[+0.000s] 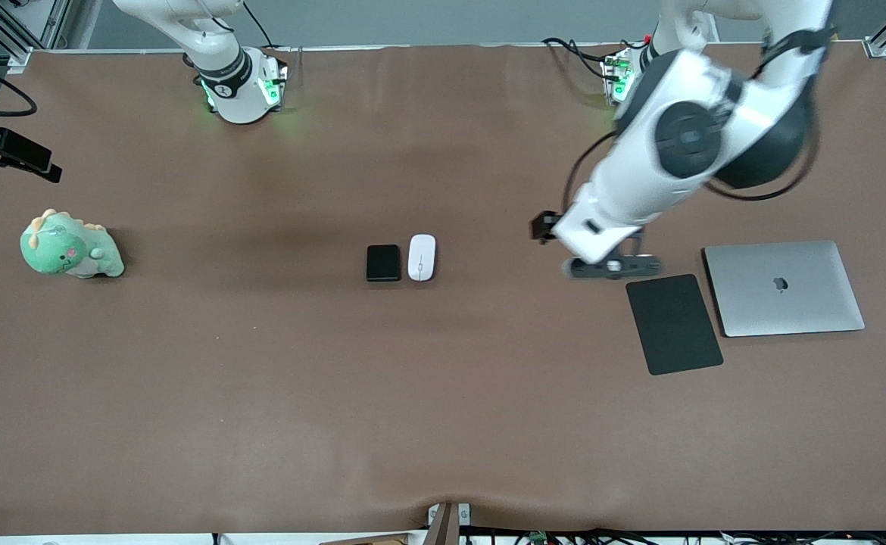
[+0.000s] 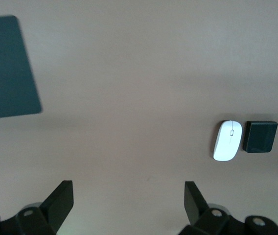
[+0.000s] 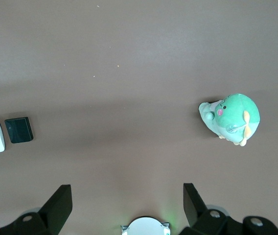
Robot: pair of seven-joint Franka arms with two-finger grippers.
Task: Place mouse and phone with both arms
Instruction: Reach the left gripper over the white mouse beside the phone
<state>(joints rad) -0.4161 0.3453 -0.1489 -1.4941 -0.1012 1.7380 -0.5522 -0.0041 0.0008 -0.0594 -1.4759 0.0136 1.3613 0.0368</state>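
Mouse and phone lie side by side at centre frame in the front view, well apart from the left gripper at right of centre. Left wrist view: fingers spread wide, mouse at right. Right wrist view: right gripper wide, phone at left edge.

No legible words or numbers anywhere. One brand sign only: dark apple-shaped logo at centre of closed silver laptop lid, lying at about 3 o'clock from table centre, toward the left arm's end. Small dark mark on right arm's base collar, at about 11 o'clock, too small to read.
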